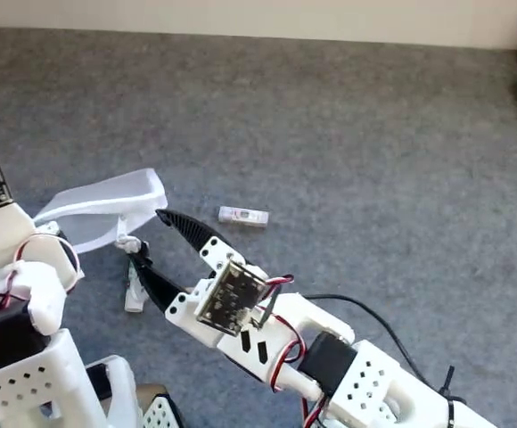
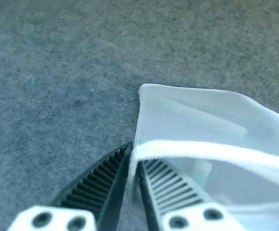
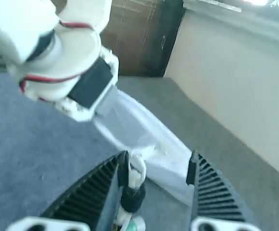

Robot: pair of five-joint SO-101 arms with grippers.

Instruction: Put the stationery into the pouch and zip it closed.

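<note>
On my feed the left claw (image 2: 133,161) is clenched on the rim of the white see-through mesh pouch (image 2: 192,125). Its two ribbed black fingers are pressed almost together, with the thick white hem caught between them. The pouch (image 1: 107,201) is held above the grey carpeted counter (image 1: 374,134) toward the left side of the high view. Its mouth is lifted and held open where the hem is pinched, and the mesh body trails away from the grip.

The right claw (image 1: 154,241) is released, its black fingers spread wide and pointing at the near corner of the pouch. In its own wrist view the right claw (image 3: 158,159) frames the pouch (image 3: 144,125) between the finger tips, with the left arm (image 3: 62,53) above and behind the mesh.

A white stick-shaped piece with a dark band (image 3: 132,197) sits right against the inner face of one right finger — I cannot tell whether it is touching. In the high view it (image 1: 134,292) hangs from the pouch's edge, at the lower finger's tip.

A small white oblong piece (image 1: 243,216) with a pale label lies flat on the counter, near the upper right finger and apart from the pouch — outside it.
</note>
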